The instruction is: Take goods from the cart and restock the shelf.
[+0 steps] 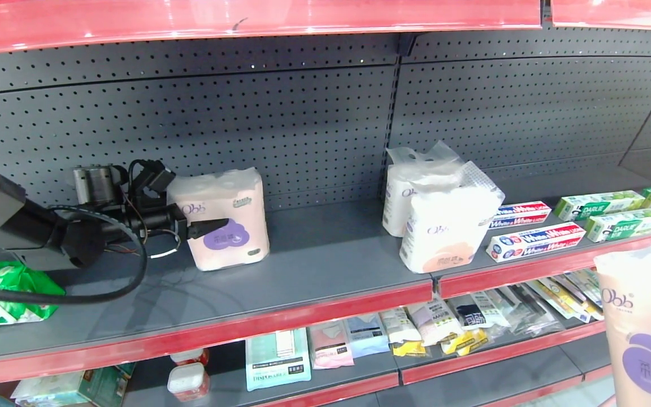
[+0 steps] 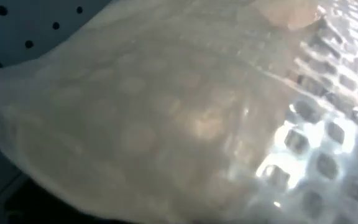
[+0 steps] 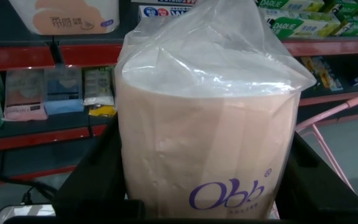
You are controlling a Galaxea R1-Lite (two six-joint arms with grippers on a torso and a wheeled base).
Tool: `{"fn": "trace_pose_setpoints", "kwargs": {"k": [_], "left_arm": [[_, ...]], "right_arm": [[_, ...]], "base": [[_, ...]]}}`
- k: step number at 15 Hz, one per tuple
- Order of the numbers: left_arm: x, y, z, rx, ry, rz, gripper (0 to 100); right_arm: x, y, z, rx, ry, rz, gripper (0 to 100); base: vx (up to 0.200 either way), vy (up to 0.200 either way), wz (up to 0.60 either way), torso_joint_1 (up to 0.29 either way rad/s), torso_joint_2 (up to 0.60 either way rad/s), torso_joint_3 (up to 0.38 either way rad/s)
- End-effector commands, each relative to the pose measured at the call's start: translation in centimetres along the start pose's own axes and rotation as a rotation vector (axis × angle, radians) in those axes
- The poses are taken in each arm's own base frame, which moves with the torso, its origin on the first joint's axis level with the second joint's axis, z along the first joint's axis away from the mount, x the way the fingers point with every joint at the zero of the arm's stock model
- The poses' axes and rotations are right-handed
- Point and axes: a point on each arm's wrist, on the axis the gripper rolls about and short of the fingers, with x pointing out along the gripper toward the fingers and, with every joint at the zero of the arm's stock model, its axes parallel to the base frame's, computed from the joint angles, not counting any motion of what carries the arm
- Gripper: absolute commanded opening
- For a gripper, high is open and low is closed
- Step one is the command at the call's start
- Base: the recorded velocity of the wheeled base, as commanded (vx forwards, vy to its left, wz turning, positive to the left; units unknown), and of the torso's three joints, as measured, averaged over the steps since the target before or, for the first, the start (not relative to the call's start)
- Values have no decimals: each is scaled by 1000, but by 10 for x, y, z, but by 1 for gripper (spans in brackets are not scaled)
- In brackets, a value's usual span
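My left claw (image 1: 212, 223) is open at a toilet-roll pack (image 1: 229, 195) standing on the grey shelf (image 1: 325, 265), towards its left end; I judge this the placing step. My right claw (image 3: 210, 186) clamps a second pack (image 3: 210, 124) off the shelf's right front. Next: close left on the pack

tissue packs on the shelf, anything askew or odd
The front tissue pack mid-shelf sits turned askew before the rear pack, its loose wrap crumpled on top. The purple-label pack at the left pincer stands upright.

Left jaws are open at one tissue pack (image 1: 221, 220), right jaws clamp another (image 3: 210, 143).
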Motion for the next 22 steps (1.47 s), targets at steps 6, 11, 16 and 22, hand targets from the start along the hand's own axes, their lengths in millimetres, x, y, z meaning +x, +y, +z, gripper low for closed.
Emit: {"fn": "trace_pose_setpoints", "kwargs": {"k": [6, 11, 16, 22], "left_arm": [[1, -3, 0, -4, 6, 9, 100], [-3, -11, 1, -12, 7, -1, 0], [-22, -29, 5, -18, 0, -45, 0], [-62, -40, 12, -4, -27, -13, 0]], "right_arm": [[-1, 1, -2, 0, 0, 1, 0], [-1, 0, -2, 3, -4, 0, 0], [-1, 0, -2, 3, -4, 0, 0], [-1, 0, -2, 0, -4, 0, 0]], "base": [[0, 0, 0, 0, 0, 0], [0, 0, 0, 0, 0, 0], [0, 0, 0, 0, 0, 0], [0, 0, 0, 0, 0, 0]]}}
